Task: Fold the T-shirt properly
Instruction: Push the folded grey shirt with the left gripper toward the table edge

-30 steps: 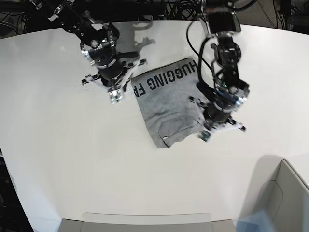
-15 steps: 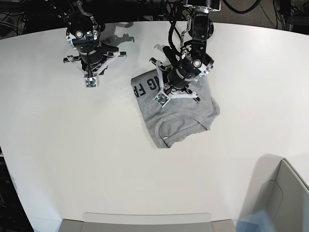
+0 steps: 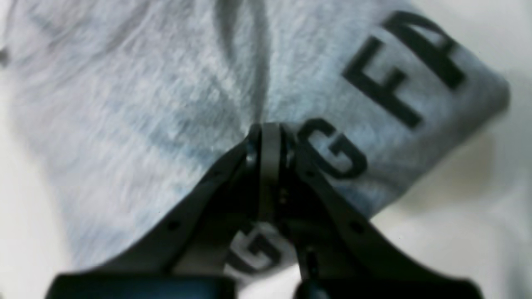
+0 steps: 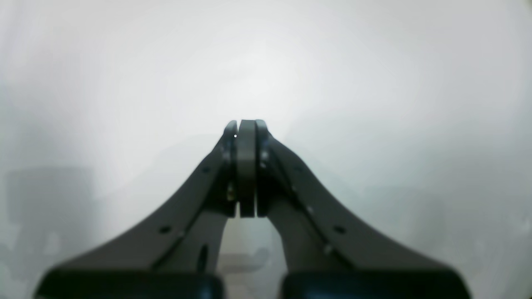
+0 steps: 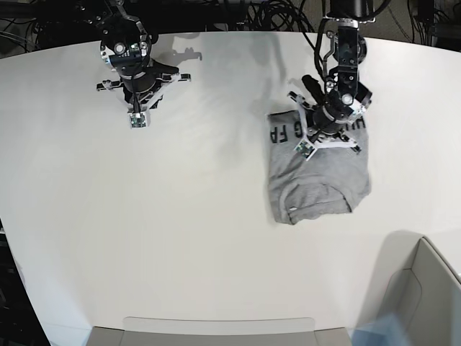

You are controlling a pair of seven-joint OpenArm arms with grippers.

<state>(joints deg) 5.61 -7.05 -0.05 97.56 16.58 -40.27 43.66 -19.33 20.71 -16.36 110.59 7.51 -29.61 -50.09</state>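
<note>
The heather-grey T-shirt (image 5: 320,173) lies folded into a compact bundle on the right of the white table (image 5: 180,216), with black lettering at its far left corner. In the left wrist view, the letters G and FA show on the T-shirt (image 3: 145,95). My left gripper (image 5: 305,148) is on the lettered end. Its jaws are shut, and a crease in the cloth runs into the left gripper's tips (image 3: 270,128). My right gripper (image 5: 136,120) hangs over bare table at the far left, away from the shirt. In its own view the right gripper (image 4: 246,124) is shut and empty.
A grey box (image 5: 425,288) stands at the front right corner. A pale flat tray edge (image 5: 216,328) runs along the front. Dark cables and arm bases (image 5: 238,11) line the table's far edge.
The left gripper has moved right and the shirt bundle has slid right with it, turning slightly. The right arm has hardly moved in the last half second.
</note>
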